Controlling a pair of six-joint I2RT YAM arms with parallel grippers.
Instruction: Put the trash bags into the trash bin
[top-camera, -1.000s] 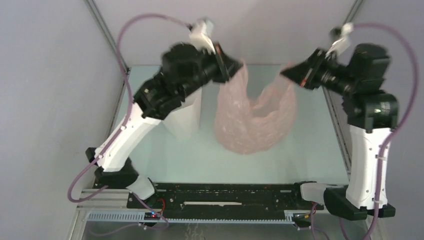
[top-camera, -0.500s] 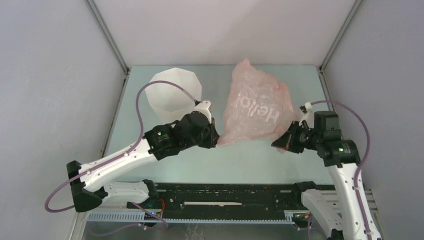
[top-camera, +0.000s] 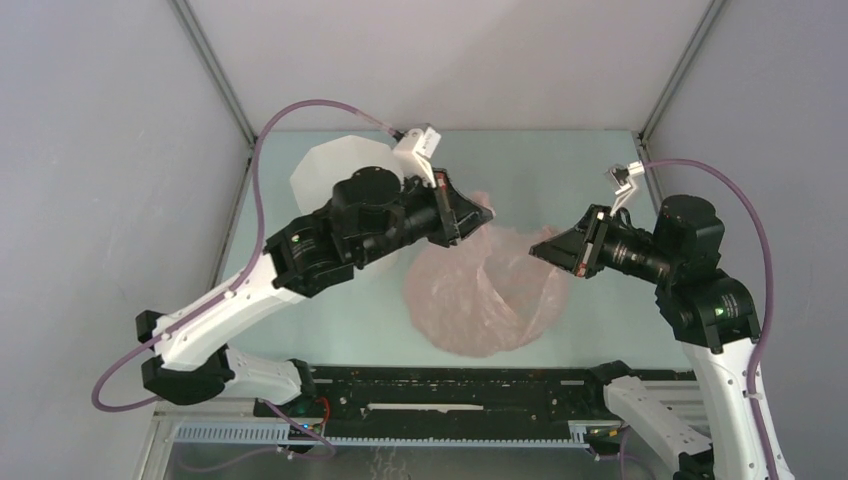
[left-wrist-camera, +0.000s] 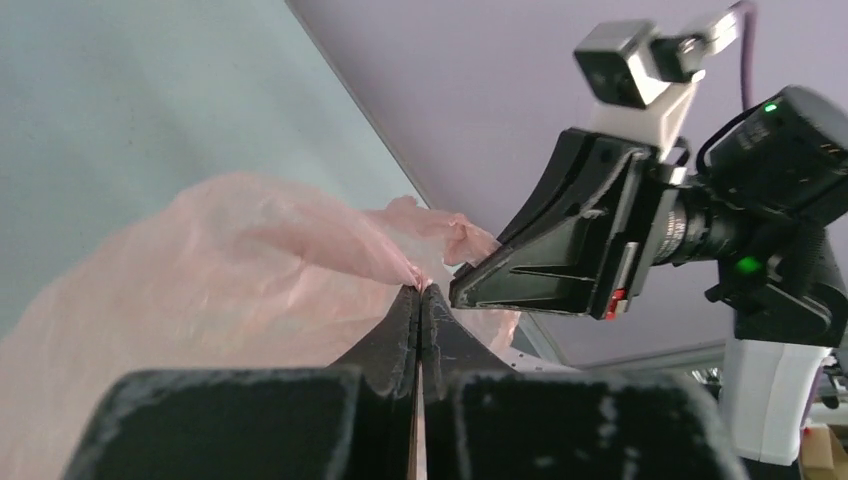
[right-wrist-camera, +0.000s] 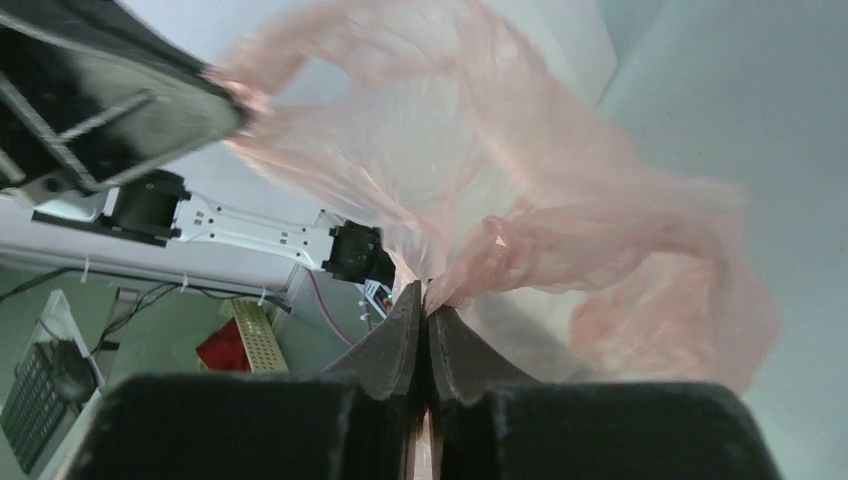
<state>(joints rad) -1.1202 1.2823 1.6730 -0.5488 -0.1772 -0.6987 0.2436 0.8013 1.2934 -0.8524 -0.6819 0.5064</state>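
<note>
Over the middle of the pale green desk (top-camera: 580, 160), a thin, wrinkly, translucent pale-pink plastic bag (top-camera: 480, 300) hangs between the two arms. The left tool (top-camera: 484, 212) has its black fingers pressed together on a pinch of the bag's upper edge. The right tool (top-camera: 535, 252) is likewise clamped on a bunched bit of the opposite edge, the two tips near each other. The film sags low; whether it touches the desk I cannot tell. A white, many-sided plastic bin (top-camera: 325, 165) stands left of the bag, mostly hidden behind the left arm.
</note>
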